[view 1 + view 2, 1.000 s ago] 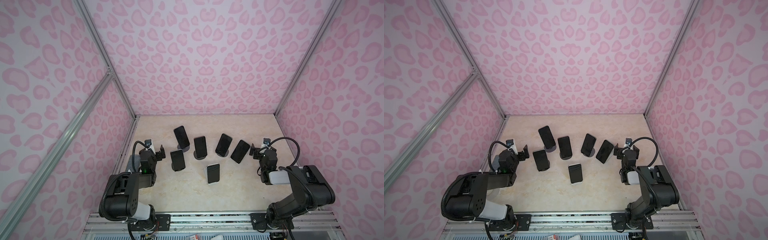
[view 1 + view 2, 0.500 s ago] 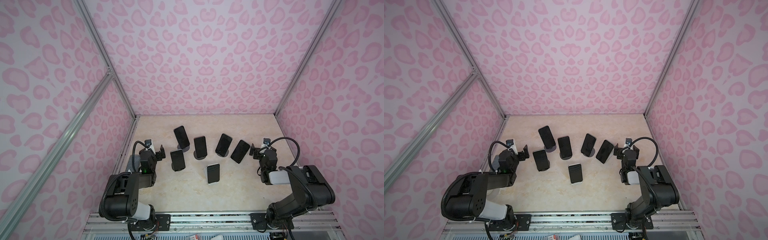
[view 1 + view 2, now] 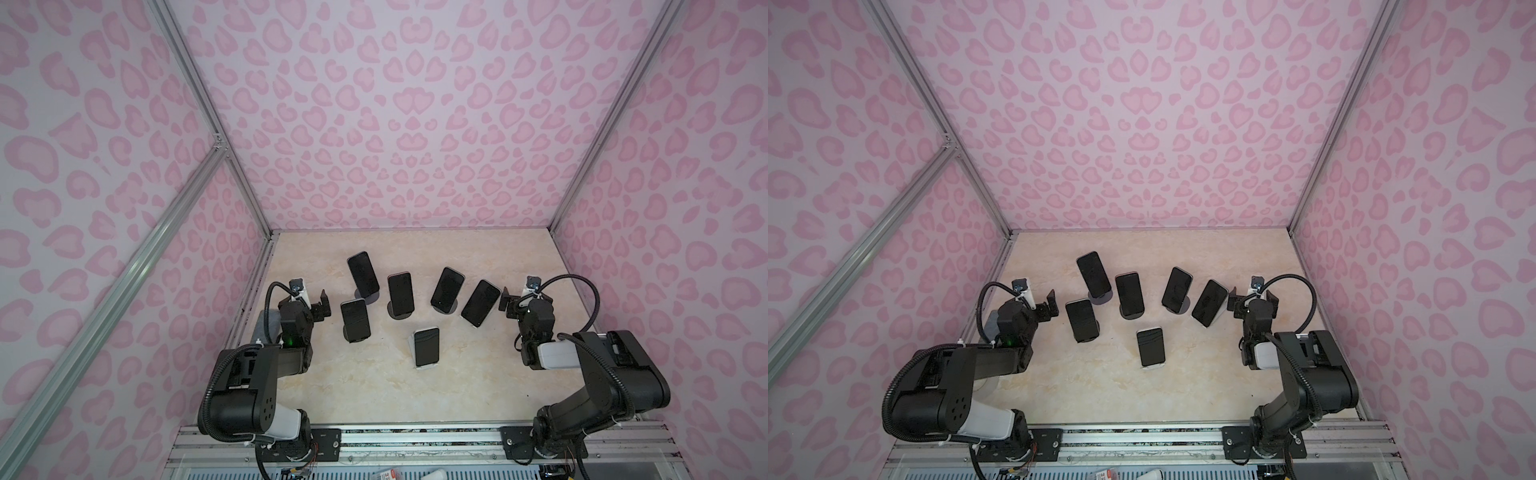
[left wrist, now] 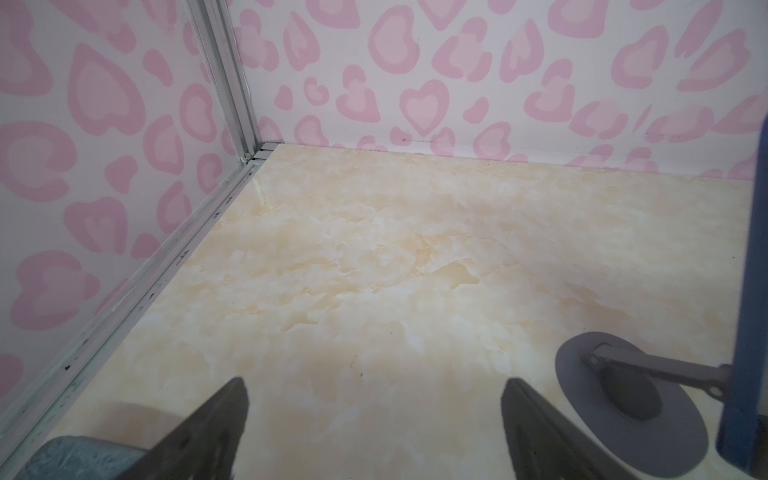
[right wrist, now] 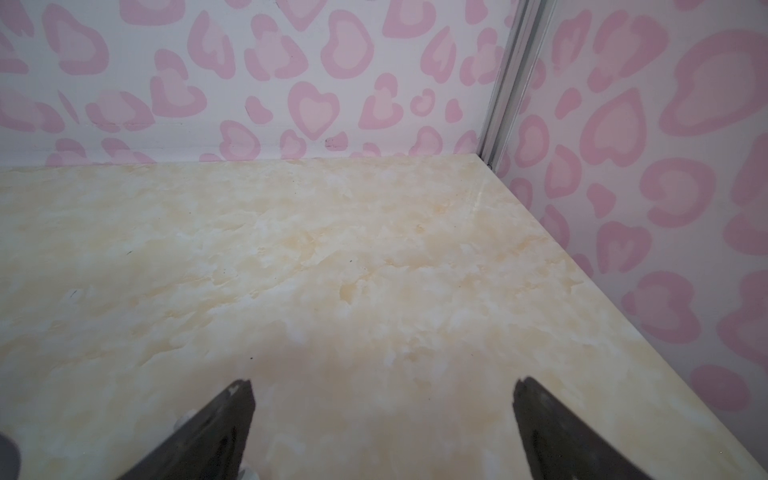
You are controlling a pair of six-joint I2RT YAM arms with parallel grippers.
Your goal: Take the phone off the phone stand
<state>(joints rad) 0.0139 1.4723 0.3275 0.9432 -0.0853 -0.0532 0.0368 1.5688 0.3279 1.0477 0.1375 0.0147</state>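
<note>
A: Enclosure and counter?
B: Pink heart-patterned walls (image 3: 415,124) are noted on three sides. The cream marbled counter (image 3: 374,399) is seen in both top views.

A: Arms?
B: The left arm (image 3: 245,386) and right arm (image 3: 615,374) are folded low at the counter's sides.

A: Task items?
B: Six phones (image 3: 400,294) are counted, screens dark. Each is propped on a phone stand (image 3: 401,315), in a loose arc mid-counter between the arms. The left phone (image 3: 355,319) is nearest the left hand. The right phone (image 3: 480,302) is tilted and near the right hand. The front phone (image 3: 427,346) is set on a white stand (image 3: 428,366). Which phone is meant cannot be told.

A: Hands?
B: The left hand (image 4: 374,386) is spread wide and nothing is held. A grey round stand base (image 4: 623,399) is seen just beside one finger. The right hand (image 5: 384,386) is likewise released, over the counter.
</note>
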